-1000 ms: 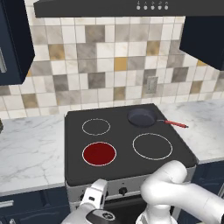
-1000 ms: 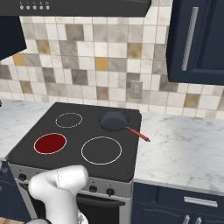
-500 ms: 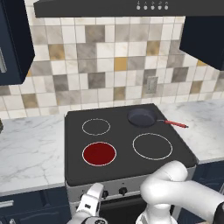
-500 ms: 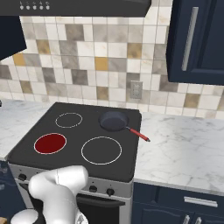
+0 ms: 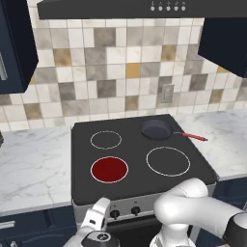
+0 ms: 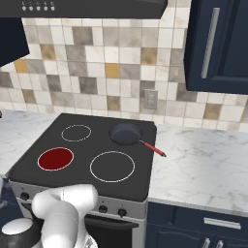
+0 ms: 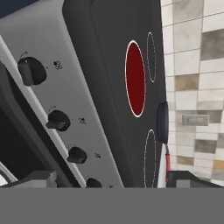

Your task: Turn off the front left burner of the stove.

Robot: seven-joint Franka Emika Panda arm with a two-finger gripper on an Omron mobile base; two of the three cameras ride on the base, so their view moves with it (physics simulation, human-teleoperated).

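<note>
Four burners (image 5: 109,169), one glowing.

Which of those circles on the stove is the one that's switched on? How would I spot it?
Find the black stove set in the marble counter below the tiled wall. It is the front left burner, nearest the knob panel on the left side. Its circle is filled glowing deep red, while two others are empty white rings and the fourth sits under a dark pan.

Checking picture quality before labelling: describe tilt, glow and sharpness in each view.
Hand view: rolled sideways, so the stove stands on edge; knobs sharp. Left base view: level, evenly lit, front left burner glowing red, no glare. Right base view: likewise flat-lit and crisp.
</note>
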